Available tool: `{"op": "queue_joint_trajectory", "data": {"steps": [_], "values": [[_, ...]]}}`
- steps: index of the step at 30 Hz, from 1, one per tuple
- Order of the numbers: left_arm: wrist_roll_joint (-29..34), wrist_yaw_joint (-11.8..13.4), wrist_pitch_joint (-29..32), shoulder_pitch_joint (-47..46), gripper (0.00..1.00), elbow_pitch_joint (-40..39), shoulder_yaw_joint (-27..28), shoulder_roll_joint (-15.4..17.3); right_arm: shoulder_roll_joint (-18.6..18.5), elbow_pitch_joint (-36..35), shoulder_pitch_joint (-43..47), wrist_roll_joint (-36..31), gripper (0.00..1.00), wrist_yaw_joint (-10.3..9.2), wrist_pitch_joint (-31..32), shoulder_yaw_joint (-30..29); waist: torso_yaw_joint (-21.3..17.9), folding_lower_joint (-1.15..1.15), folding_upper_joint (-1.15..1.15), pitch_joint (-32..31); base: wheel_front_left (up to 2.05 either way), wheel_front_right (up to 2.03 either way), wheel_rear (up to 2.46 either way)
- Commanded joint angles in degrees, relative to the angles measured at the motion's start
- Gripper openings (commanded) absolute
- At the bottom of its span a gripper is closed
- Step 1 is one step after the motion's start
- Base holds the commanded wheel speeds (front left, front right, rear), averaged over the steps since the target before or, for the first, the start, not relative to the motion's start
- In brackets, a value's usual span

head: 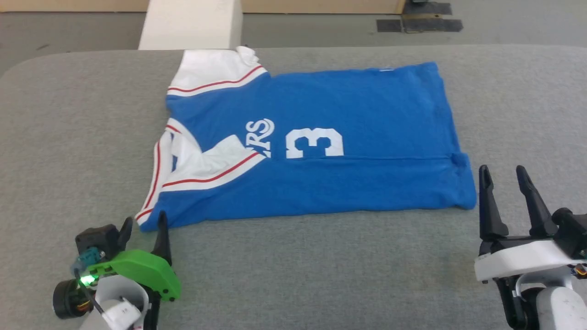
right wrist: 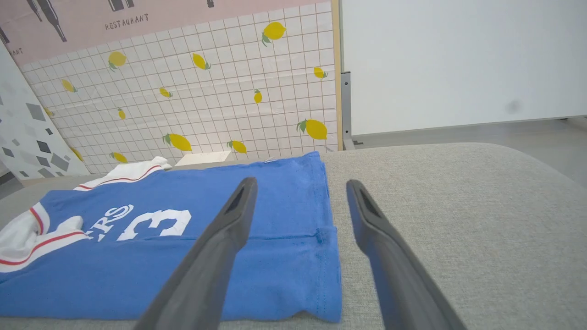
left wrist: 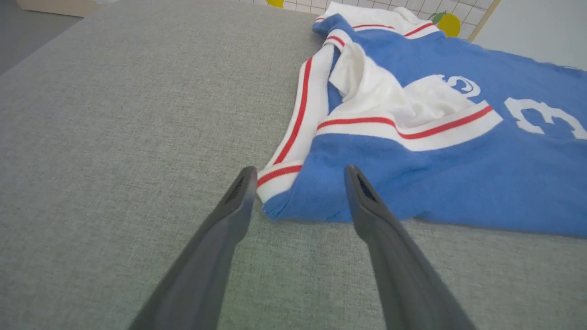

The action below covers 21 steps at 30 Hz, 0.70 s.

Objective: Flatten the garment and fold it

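Lying spread on table (head: 321, 275): garment (head: 348, 183) | left pincer (head: 145, 218) apart at its striped corner | right pincer (head: 501, 169) apart, just beside it

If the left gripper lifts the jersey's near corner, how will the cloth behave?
Likely floppy: the garment lies limp, one white panel folded over itself, so it should drape. Probably light: thin cloth. The textured grey table may resist sliding.

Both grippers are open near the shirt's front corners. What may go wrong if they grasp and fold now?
1. By the left gripper, the garment lies in layers at its striped corner; a pinch might catch only the top one.
2. The white sleeve on the chest is bunched, so folding now could trap creases.
3. The right gripper stands beside the hem corner and might miss it.
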Motion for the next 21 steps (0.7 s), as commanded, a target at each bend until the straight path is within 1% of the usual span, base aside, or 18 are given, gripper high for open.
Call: {"op": "queue_joint_trajectory", "data": {"steps": [1,3,5,7,8,11,12,13,15,18,21], "values": [[-0.7,1.1,1.5,-0.4,1.00,0.6,0.5,0.5,0.3,0.2,0.0,-0.4,1.00,-0.09,-0.7,0.2,-1.1,0.00,0.00,0.7,0.00,0.00,0.00],[-1.7,2.8,4.0,-1.2,1.00,1.4,1.4,0.5,0.3,0.5,-0.4,-0.8,1.00,-0.09,-0.9,0.5,-1.7,0.00,0.00,1.1,0.00,0.00,0.00],[-3.1,5.1,7.9,-2.3,1.00,2.4,2.4,0.5,0.4,0.7,-0.9,-1.2,1.00,-0.09,-1.1,0.9,-2.4,0.00,0.00,1.7,0.00,0.00,0.00],[-4.4,6.9,11.5,-3.3,1.00,3.1,3.1,0.5,0.4,0.8,-1.4,-1.4,1.00,-0.09,-1.3,1.2,-2.9,0.00,0.00,2.2,0.00,0.00,0.00],[-5.0,7.5,13.6,-3.7,1.00,3.3,3.1,0.6,0.4,0.8,-1.6,-1.4,1.00,-0.09,-1.4,1.3,-3.1,0.00,0.00,2.5,0.00,0.00,0.00],[-6.7,7.9,17.8,-4.9,1.00,2.9,3.2,0.9,0.5,1.1,-2.1,-1.6,1.00,-0.09,-1.7,1.6,-3.6,0.00,0.00,3.1,0.00,0.00,0.00],[-7.1,7.9,18.9,-5.2,0.38,2.5,3.2,1.0,0.5,1.3,-2.2,-1.8,1.00,-0.09,-1.7,1.6,-3.7,0.00,0.00,3.2,0.00,0.00,0.00],[-7.3,7.7,19.6,-5.3,0.00,2.2,3.0,1.2,0.5,1.5,-2.3,-2.0,1.00,-0.09,-1.8,1.7,-3.8,0.00,0.00,3.2,0.00,0.00,0.00],[-7.5,7.4,20.9,-5.5,0.00,1.4,2.6,1.6,0.6,1.9,-2.5,-2.3,1.00,-0.09,-1.8,1.8,-3.8,0.00,0.00,3.4,0.00,0.00,0.00],[-7.4,7.1,20.9,-5.6,0.00,0.2,2.3,1.8,0.6,2.8,-3.2,-3.1,1.00,-0.09,-1.8,1.3,-3.6,0.00,0.00,3.4,0.00,0.00,0.00],[-7.2,6.7,20.1,-5.6,0.00,-0.5,2.1,1.5,0.7,4.7,-4.4,-3.4,1.00,-0.09,0.7,0.1,-3.1,0.00,0.00,3.5,0.00,0.00,0.00]]}}
